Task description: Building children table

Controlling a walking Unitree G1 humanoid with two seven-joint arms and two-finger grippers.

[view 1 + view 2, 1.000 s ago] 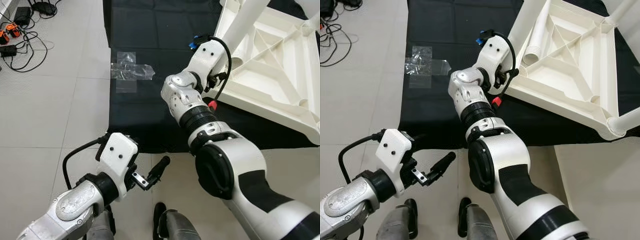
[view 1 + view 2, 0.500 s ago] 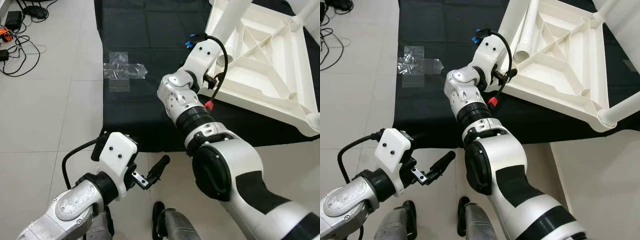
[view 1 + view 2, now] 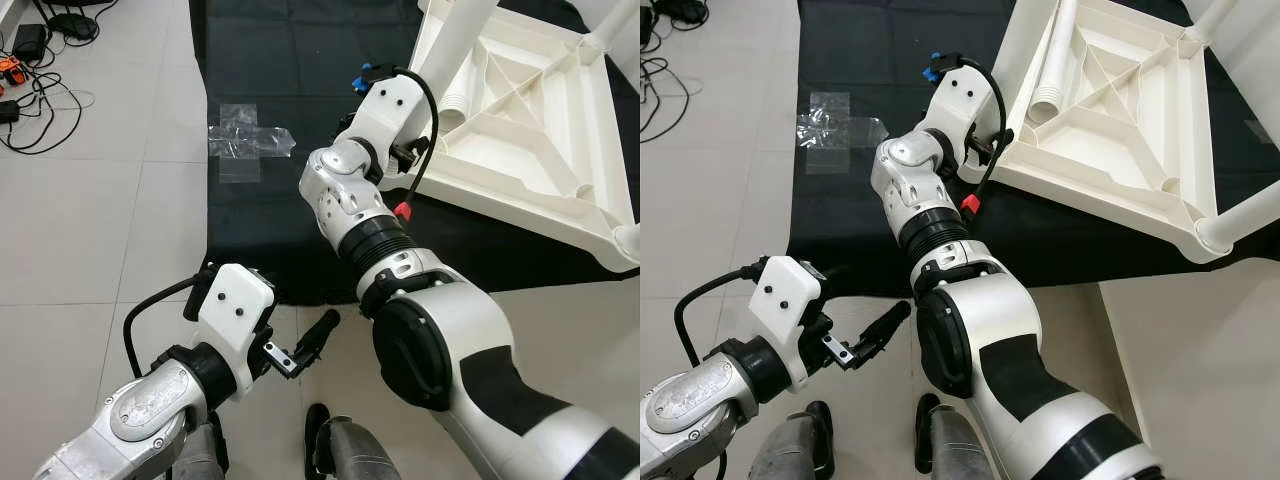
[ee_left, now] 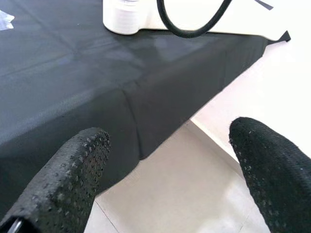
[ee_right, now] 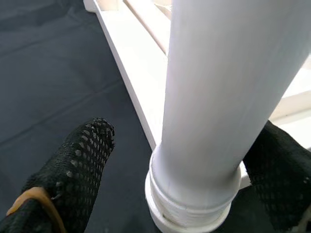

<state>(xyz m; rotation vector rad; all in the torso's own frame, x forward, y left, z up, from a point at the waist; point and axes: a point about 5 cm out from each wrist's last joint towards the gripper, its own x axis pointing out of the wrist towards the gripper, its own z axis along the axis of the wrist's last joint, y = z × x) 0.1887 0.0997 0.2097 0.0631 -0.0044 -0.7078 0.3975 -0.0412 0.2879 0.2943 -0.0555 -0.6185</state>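
**Upturned table on the black sheet, right claw at one leg**

One white plastic table top (image 3: 530, 130) lies upside down on a single black sheet (image 3: 290, 210) spread over a table, its ribbed underside facing up. Three white legs can be counted standing in its corners: one at the near-left corner (image 3: 455, 40), one at the far corner (image 3: 610, 15) and one at the near-right corner (image 3: 1240, 222) (any fourth is out of frame).

The right gripper (image 5: 180, 145) reaches across the sheet to the near-left leg. In the right wrist view its two black fingers (image 5: 77, 160) sit one on each side of the leg's base, spread wide; whether the pads touch the leg cannot be told.

The left gripper (image 3: 305, 345) hangs high over the tiles near the sheet's front edge, fingers parted and empty.

One patch of clear tape (image 3: 250, 143) lies at the sheet's left edge, and a tangle of cables (image 3: 40, 60) lies further left.
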